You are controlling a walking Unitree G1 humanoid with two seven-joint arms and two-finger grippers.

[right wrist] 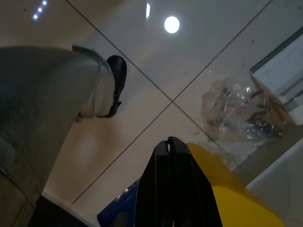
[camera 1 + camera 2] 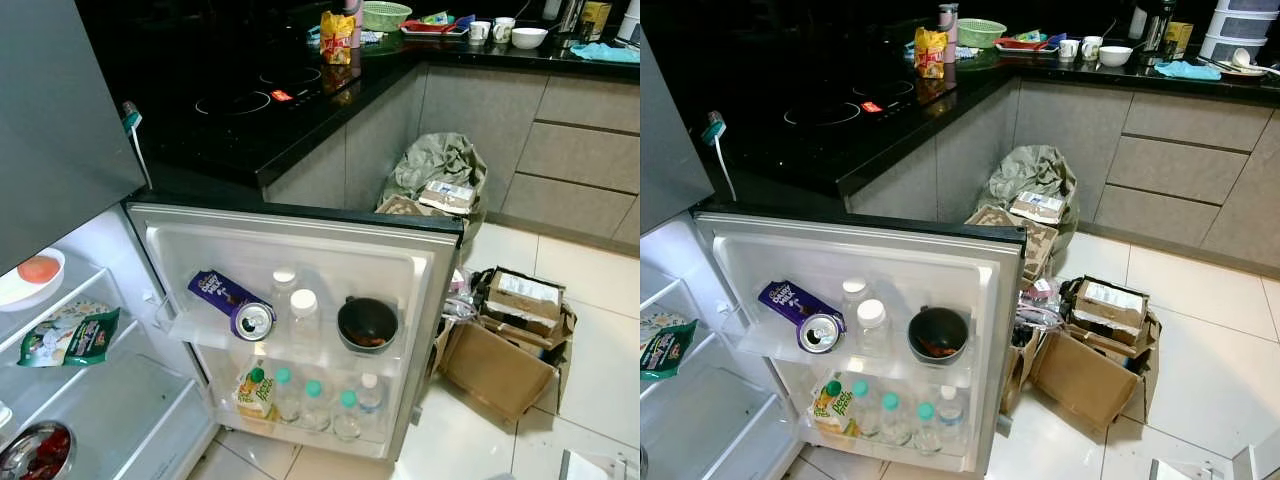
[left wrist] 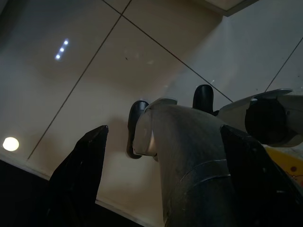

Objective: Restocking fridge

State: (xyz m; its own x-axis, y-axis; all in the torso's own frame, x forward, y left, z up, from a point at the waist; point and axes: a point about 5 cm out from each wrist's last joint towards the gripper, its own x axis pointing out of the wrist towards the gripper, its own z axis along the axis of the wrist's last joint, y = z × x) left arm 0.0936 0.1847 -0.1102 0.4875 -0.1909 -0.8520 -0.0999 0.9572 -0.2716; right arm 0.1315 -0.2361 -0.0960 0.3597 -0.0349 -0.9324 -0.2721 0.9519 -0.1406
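Observation:
The fridge stands open, its door (image 2: pixel 300 232) swung out toward me. On the door's upper shelf lie a purple chocolate pack (image 2: pixel 213 289) and a can (image 2: pixel 251 320) on its side, beside two clear bottles (image 2: pixel 303 315) and a black bowl (image 2: pixel 367 323). The lower shelf holds a juice carton (image 2: pixel 254 390) and several green-capped water bottles (image 2: pixel 314 400). Inside, a white plate (image 2: pixel 20 290) and a green snack bag (image 2: pixel 70 335) rest on shelves. My left gripper (image 3: pixel 163 130) hangs open over the floor tiles. The right gripper (image 1: pixel 168 140) is shut on nothing, low over the tiles.
Opened cardboard boxes (image 2: pixel 510 340) and a full rubbish bag (image 2: pixel 440 165) crowd the floor right of the door. A black counter with a hob (image 2: pixel 250 100) runs behind it. Crumpled plastic (image 1: pixel 241 111) and a yellow object (image 1: pixel 227 198) lie below the right gripper.

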